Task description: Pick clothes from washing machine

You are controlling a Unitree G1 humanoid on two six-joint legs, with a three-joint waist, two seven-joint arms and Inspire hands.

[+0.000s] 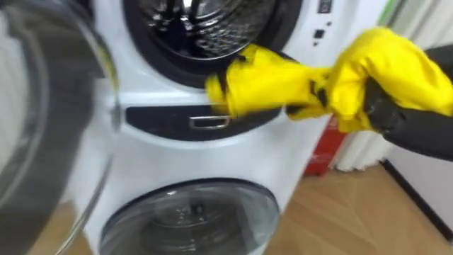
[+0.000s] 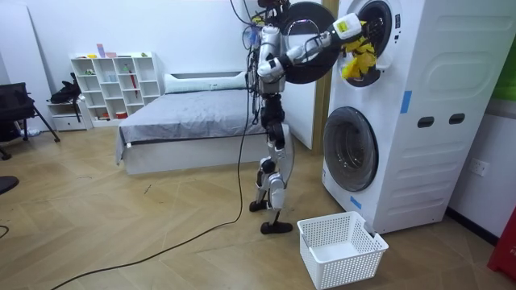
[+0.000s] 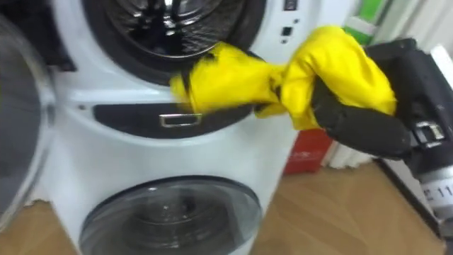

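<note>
A bright yellow garment (image 1: 283, 81) stretches from in front of the lower rim of the upper drum opening (image 1: 205, 28) out to the right. My right hand (image 1: 382, 113) is shut on its bunched end, and the cloth drapes over the dark fingers (image 3: 354, 124). The other end of the garment swings clear of the drum's rim. In the room view I stand upright facing the stacked white machines (image 2: 435, 121), right arm raised to the top drum, with the yellow garment (image 2: 357, 60) hanging at its mouth.
The upper round door (image 1: 42, 127) swings open on my left. The lower machine's glass door (image 1: 191, 216) is closed. A white laundry basket (image 2: 339, 248) sits on the wooden floor by my feet. A red object (image 1: 325, 145) stands right of the machines. A bed (image 2: 185, 113) lies behind me.
</note>
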